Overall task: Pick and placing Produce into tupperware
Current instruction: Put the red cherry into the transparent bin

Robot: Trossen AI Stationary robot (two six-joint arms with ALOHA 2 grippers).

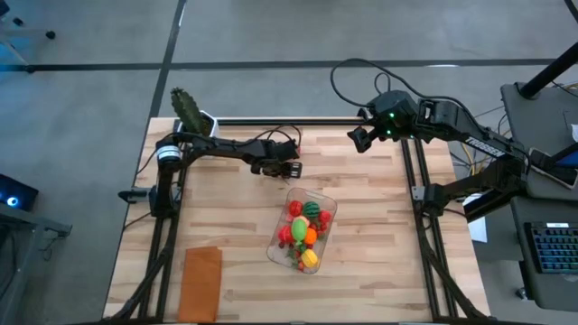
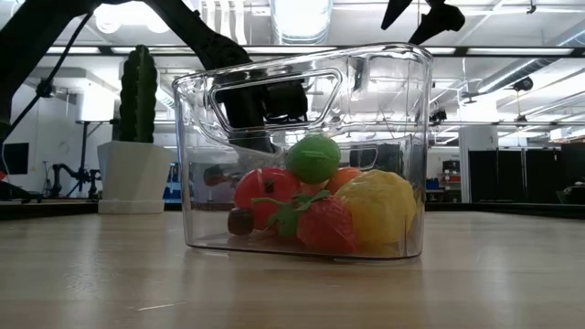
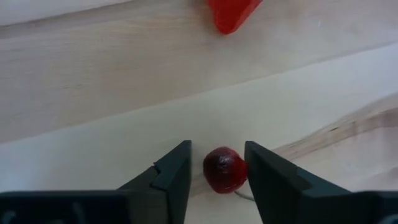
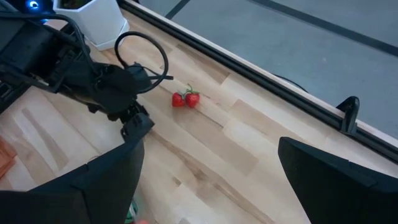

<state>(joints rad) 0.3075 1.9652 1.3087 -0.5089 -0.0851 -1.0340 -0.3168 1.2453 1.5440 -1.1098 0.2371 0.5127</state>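
The clear tupperware [image 1: 302,230] stands mid-table and holds several toy fruits and vegetables [image 2: 315,196]: red, orange, yellow and green. My left gripper [image 3: 217,171] is low over the table just beyond the tupperware [image 1: 284,169]. It is open, with one finger on either side of a small dark red cherry [image 3: 224,169] lying on the wood. Another red piece [image 3: 233,12] lies a little beyond it. Two red strawberries [image 4: 185,98] lie on the table near the far edge. My right gripper [image 4: 211,186] is open and empty, high above the far right of the table [image 1: 359,137]. My left gripper comes at the cherry from above, fingers pointing down. One finger [image 3: 264,171] shows right against the cherry's side [image 3: 244,168], and a gap shows on the other side. I cannot tell whether that finger touches it. The cherry rests on the table.
A green cactus in a white pot [image 1: 191,110] stands at the far left corner. A flat orange-brown rectangle [image 1: 203,282] lies at the near left. Black frame rails [image 1: 411,181] run along the table's sides. Bare wood lies right of the tupperware.
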